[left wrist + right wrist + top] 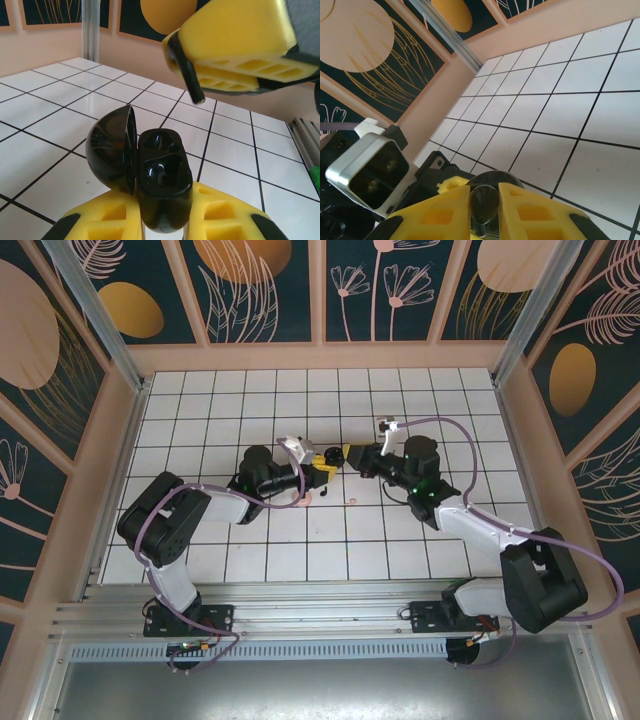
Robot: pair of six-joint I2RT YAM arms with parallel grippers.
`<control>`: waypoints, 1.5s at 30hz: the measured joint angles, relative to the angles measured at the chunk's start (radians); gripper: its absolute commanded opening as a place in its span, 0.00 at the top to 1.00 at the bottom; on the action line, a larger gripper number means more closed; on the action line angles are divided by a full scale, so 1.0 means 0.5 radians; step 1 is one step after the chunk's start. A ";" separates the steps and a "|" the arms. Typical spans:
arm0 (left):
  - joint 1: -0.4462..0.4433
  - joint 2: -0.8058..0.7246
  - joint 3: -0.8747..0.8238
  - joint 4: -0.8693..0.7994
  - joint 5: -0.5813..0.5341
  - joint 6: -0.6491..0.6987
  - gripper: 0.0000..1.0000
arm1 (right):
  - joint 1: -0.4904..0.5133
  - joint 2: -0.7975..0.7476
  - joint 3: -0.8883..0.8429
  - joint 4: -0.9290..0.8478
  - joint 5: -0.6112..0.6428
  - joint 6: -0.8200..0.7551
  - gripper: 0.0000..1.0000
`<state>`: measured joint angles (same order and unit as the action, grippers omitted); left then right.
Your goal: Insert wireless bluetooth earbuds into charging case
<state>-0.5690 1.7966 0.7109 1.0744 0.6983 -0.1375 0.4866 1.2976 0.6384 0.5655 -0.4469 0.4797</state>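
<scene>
My left gripper (162, 215) is clamped on the black charging case (160, 170), which has its lid (112, 147) swung open to one side and both sockets bare. My right gripper (484, 200) pinches a black earbud (186, 67) with its stem pointing down. It sits just above the case without touching it, over the middle of the tiled bench (400, 540).

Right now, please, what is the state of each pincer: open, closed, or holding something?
Left pincer: closed on the black charging case, whose lid is open.
Right pincer: closed on a black earbud.
</scene>
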 measured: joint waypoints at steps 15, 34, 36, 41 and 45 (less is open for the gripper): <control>0.000 -0.001 0.004 0.006 0.000 -0.013 0.89 | 0.018 0.100 0.001 0.076 -0.017 0.002 0.80; -0.004 -0.032 0.008 0.032 0.001 -0.038 0.89 | 0.023 0.122 0.001 0.114 -0.035 0.001 0.80; -0.004 -0.046 0.008 0.035 0.001 -0.045 0.89 | 0.024 0.122 0.001 0.130 -0.035 0.001 0.81; -0.003 -0.059 0.008 0.043 -0.001 -0.051 0.88 | 0.026 0.122 0.001 0.163 -0.035 0.000 0.80; -0.003 -0.061 0.008 0.043 0.000 -0.051 0.88 | 0.026 0.122 0.001 0.164 -0.038 -0.006 0.79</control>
<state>-0.5705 1.7660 0.7147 1.0958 0.6983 -0.1631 0.4995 1.3586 0.6388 0.6476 -0.4660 0.4767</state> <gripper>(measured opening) 0.178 0.202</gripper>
